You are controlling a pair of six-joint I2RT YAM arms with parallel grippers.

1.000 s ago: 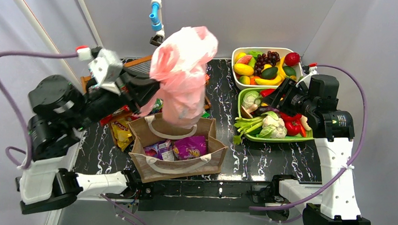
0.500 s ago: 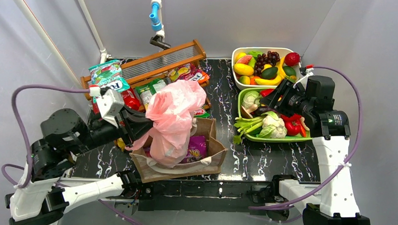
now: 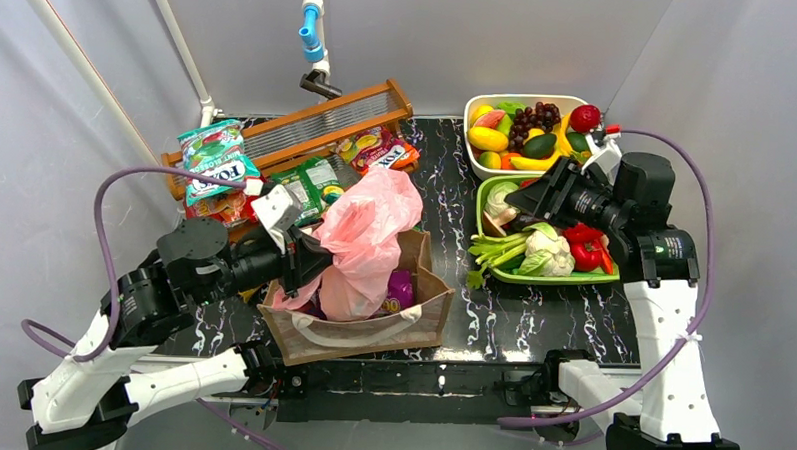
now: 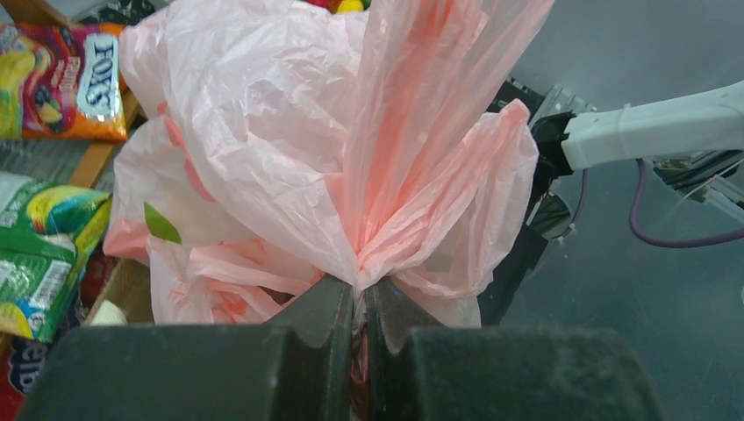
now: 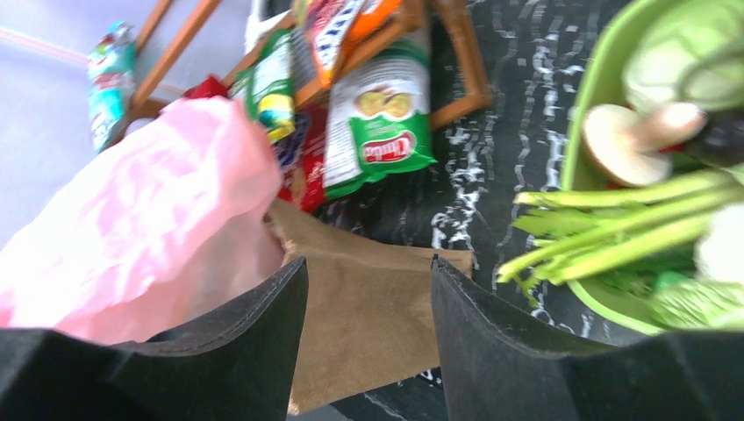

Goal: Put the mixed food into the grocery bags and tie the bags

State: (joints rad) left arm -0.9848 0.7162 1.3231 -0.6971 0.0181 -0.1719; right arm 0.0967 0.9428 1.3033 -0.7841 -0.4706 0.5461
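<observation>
The left gripper (image 4: 360, 296) has its jaws pressed together on a gathered fold of the pink bag (image 4: 351, 132), pinching the thin plastic so that it fans out above the tips. The bag's bulging lower part goes down into the left half of the brown tote (image 3: 371, 334), and its crumpled top stands above the tote's rim. A purple packet (image 3: 400, 287) shows inside the tote, just right of the pink bag. The right gripper (image 5: 367, 267) hangs off to the tote's right, jaws spread with nothing between them. Right of the tote lies the green tray (image 3: 545, 280) holding a cauliflower (image 3: 552, 248). The white tray (image 3: 470, 117) sits farther back on that side. Behind the tote, snack packets (image 3: 321, 177) lie by the wooden rack (image 3: 318, 122).
</observation>
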